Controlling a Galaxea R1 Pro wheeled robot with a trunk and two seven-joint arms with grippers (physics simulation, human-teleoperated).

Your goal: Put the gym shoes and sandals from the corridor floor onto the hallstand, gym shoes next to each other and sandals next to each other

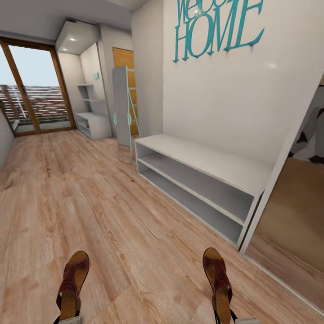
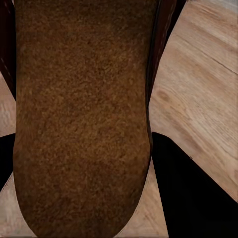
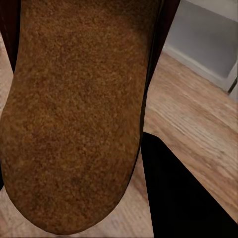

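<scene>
Two sandals ride at the head view's lower edge — you have the left sandal (image 1: 72,283) clenched in your left tool (image 1: 67,318), the right sandal (image 1: 218,281) in your right tool (image 1: 225,318). Both hang above the corridor floor (image 1: 112,202); the hallstand (image 1: 92,123) stands far down the corridor, past a low white bench (image 1: 202,180).

Two sandals, left (image 1: 72,281) and right (image 1: 217,279): dark reddish-brown perforated uppers, tan insoles. Floor (image 1: 112,216) is light brown grained plank. Bench (image 1: 202,180) pale grey-white; above it, teal lettering (image 1: 218,29).
</scene>
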